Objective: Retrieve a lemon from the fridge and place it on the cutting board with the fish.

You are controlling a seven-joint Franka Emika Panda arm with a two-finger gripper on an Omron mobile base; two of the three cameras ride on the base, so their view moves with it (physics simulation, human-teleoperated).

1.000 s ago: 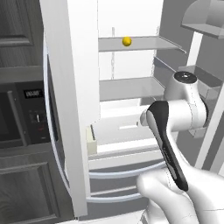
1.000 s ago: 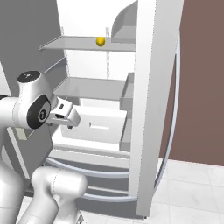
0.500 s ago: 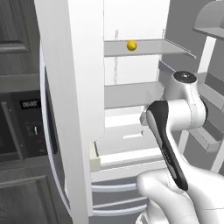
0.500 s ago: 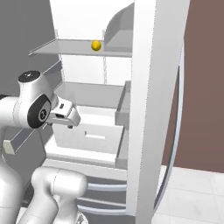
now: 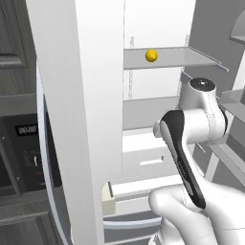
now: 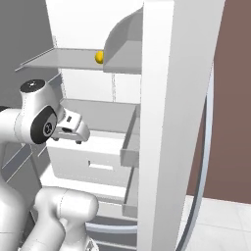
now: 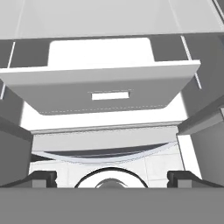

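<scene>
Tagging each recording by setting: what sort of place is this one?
A rendered home kitchen, seen up close at an open fridge. A lemon sits on an upper shelf, a white drawer is below, and a dark built-in oven panel with dark cabinets stands to the left.

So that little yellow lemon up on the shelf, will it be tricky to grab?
Probably a bit. The lemon looks round and sits loose on a flat shelf, so a nudge could roll it. It seems small against the open gripper, likely light and firm.
</scene>
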